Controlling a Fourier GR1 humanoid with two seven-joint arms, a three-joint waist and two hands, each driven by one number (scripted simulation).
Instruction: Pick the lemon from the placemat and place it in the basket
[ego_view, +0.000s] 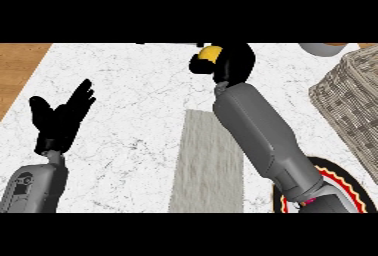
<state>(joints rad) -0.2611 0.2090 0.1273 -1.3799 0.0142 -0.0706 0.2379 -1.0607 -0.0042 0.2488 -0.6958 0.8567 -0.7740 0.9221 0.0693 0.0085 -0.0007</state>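
Two grey forearms rise from the lower edge of the frame over a white marbled desk (140, 75). The right hand (232, 62), at upper centre, is curled round the yellow lemon (210, 52), which shows at the hand's left side just below the top of the scene. Only part of the fruit is visible; the black fingers hide the rest. The lemon sits up in the grasp, beyond the far end of the grey placemat (207, 165), which runs as a long strip from the middle of the frame down to the bottom centre. The right forearm crosses the placemat's upper right corner on a slant.

At the right edge stands the woven basket (354, 105), pale and wicker-textured, well apart from the lemon. Below it, at lower right, a dark plate (351, 182) with a red and yellow rim is partly covered by the right arm. The left hand (59, 120) rests at the left of the frame, fingers straight and spread, holding nothing. A strip of wooden surface (18, 70) shows at upper left.
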